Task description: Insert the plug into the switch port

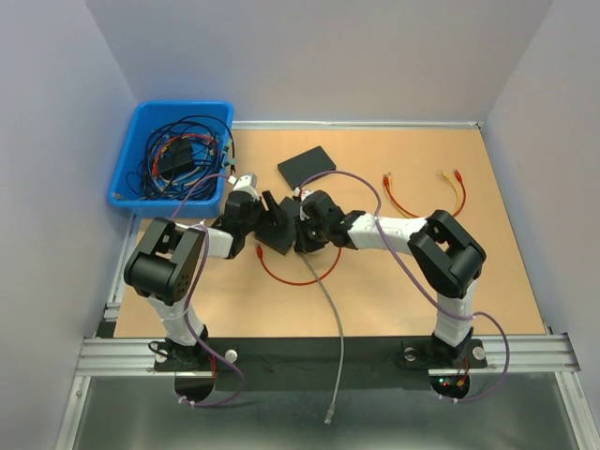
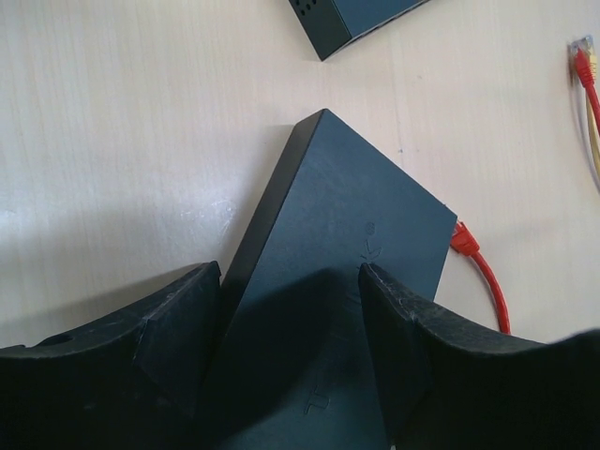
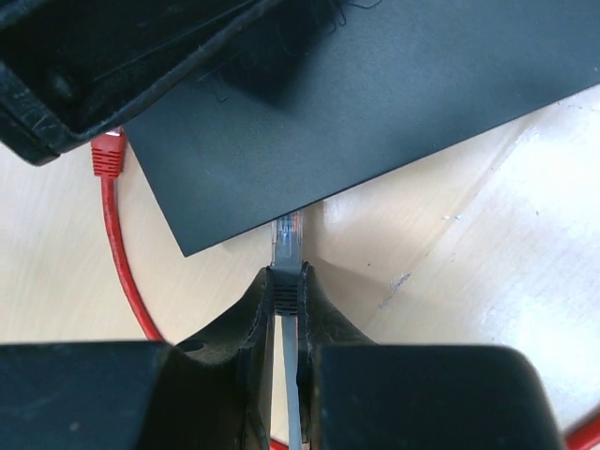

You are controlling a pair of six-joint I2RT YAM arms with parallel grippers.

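The plug (image 3: 286, 234) is pinched by its boot in the right gripper (image 3: 286, 281), whose jaws are nearly closed, with its tip at the edge of the switch (image 3: 375, 112) (the port itself is hidden). Push straight and slowly while the left gripper (image 2: 291, 277), its jaws wide around the switch body, braces it. A red cable (image 3: 117, 253) lies beside.

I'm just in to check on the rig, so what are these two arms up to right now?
The left pincer is spread around a black switch, steadying it. The right pincer grips the clear plug of a grey cable, with the plug's tip right at the switch's edge. It does not look seated yet. A red cable meets the switch at a nearby corner.
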